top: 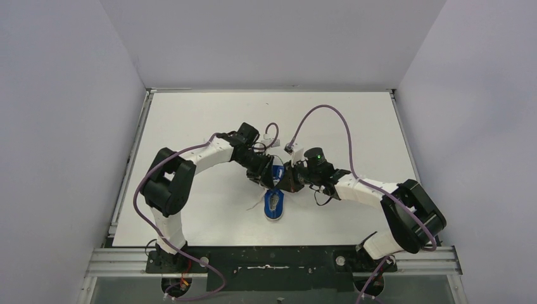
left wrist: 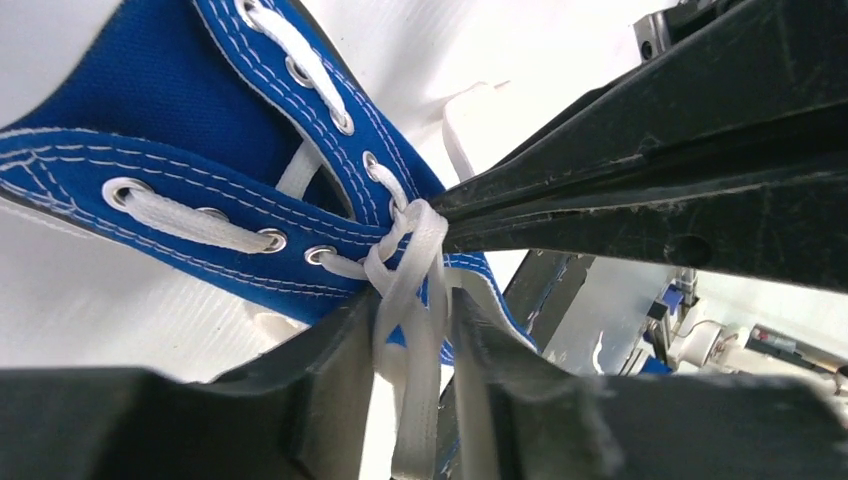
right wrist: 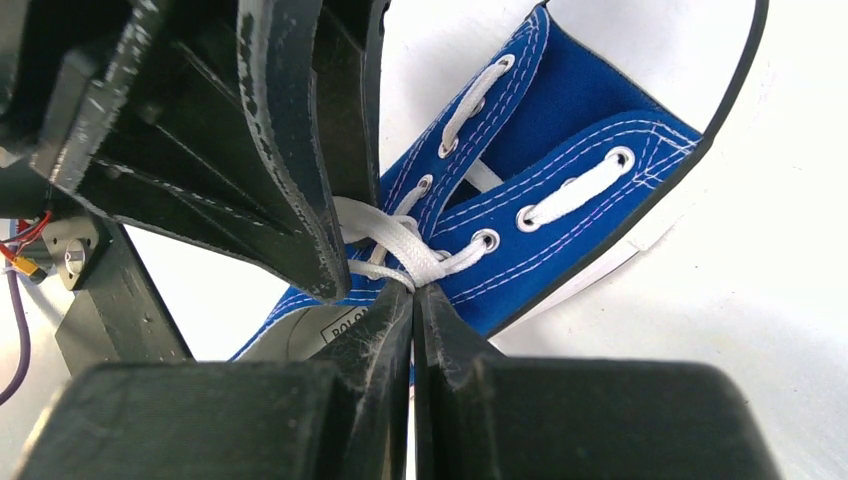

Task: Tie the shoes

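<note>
The shoes are one small blue sneaker (top: 274, 206) with white laces, lying on the white table between the two arms. In the left wrist view its blue upper (left wrist: 150, 100) fills the top left, and the crossed laces (left wrist: 410, 250) bunch at the top eyelets. My left gripper (left wrist: 415, 305) stands partly open, and loose lace strands run down between its fingers. My right gripper (right wrist: 413, 290) is shut on the lace crossing (right wrist: 400, 245), just above the grey insole. Both grippers (top: 269, 179) (top: 286, 182) meet over the shoe's opening, almost touching.
A loose lace end (top: 255, 204) trails on the table (top: 190, 114) left of the shoe. Purple cables (top: 335, 114) arch over both arms. Grey walls close in the table on three sides, and a metal rail (top: 272, 259) runs along the near edge.
</note>
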### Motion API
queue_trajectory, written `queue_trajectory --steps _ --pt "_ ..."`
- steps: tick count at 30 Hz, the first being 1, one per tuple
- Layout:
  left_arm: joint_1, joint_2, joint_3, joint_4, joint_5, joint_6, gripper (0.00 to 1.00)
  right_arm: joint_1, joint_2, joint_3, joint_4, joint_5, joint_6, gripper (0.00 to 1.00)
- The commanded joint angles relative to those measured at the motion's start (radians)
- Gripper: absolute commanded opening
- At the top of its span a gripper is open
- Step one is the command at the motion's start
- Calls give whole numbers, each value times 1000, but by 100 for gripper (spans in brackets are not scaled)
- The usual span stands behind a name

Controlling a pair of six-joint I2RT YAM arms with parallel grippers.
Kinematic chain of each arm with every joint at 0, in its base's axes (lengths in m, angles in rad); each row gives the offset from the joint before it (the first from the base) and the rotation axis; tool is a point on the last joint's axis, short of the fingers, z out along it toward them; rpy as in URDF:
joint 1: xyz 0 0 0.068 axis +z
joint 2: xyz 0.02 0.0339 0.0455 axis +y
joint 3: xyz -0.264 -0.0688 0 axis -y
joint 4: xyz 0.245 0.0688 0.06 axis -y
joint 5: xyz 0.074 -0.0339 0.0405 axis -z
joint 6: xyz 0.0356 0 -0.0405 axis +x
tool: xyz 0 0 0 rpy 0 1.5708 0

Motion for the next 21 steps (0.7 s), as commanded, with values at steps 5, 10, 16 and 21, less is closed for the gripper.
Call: queue_trajectory --steps 5,10,16,21 --pt "-9 -27 58 -29 -39 50 9 0 -56 41 -3 30 11 8" --pt "-7 -42 57 -12 -39 48 3 -29 -117 59 -65 73 -2 23" --pt "-6 -41 64 -4 -34 41 2 -32 -44 115 -58 49 -23 33" --pt "-6 -43 62 3 -27 33 2 -33 12 147 -36 48 -30 34"
